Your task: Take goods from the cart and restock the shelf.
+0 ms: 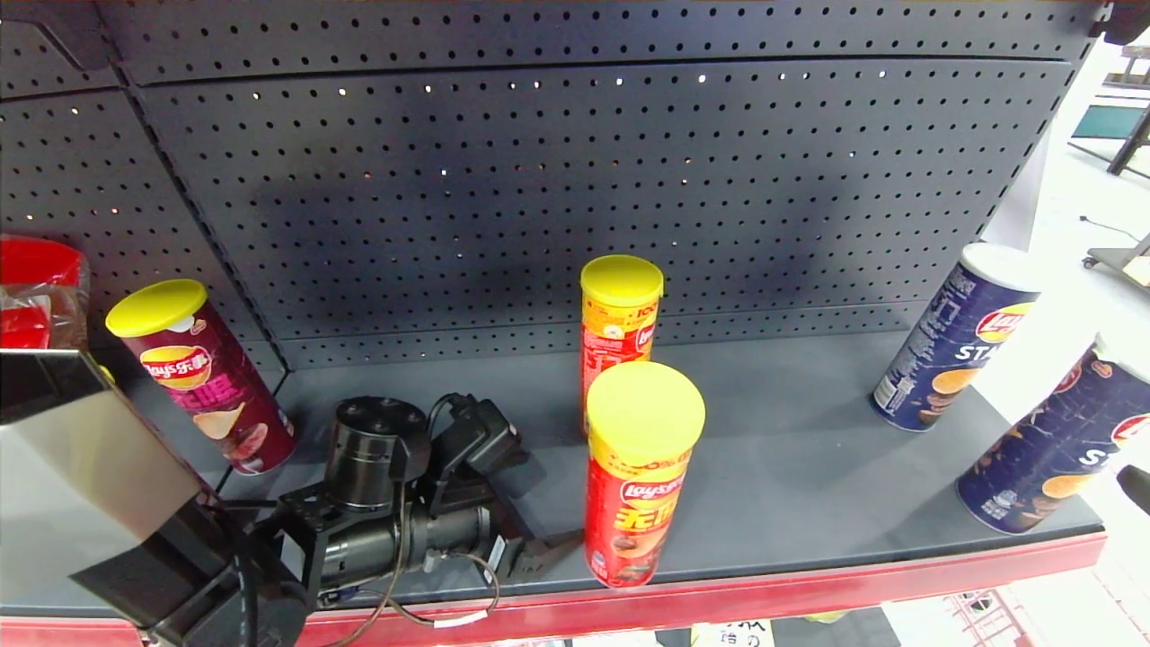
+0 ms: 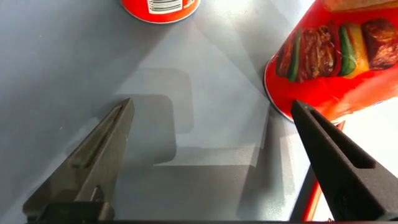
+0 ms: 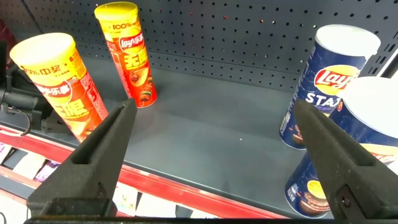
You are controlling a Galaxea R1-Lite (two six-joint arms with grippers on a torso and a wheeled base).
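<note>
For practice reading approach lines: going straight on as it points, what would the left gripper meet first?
Probably the front red can, standing just ahead of the open left gripper, slightly to one side; depth is unclear.

- The left arm (image 1: 395,539) lies low and nearly level. Its forearm runs from the robot's left toward the middle, and a thin black cable loops beneath it.
- A round wrist joint (image 1: 368,449) stands up from the arm, just behind the forearm.
- The left claw (image 2: 212,104) sits at the end of that arm and points toward the robot's right, its 2 fingers (image 2: 102,152) spread wide apart.
- The right claw (image 3: 212,107) is held about level, and its 2 dark fingers (image 3: 93,158) also gape widely.
</note>
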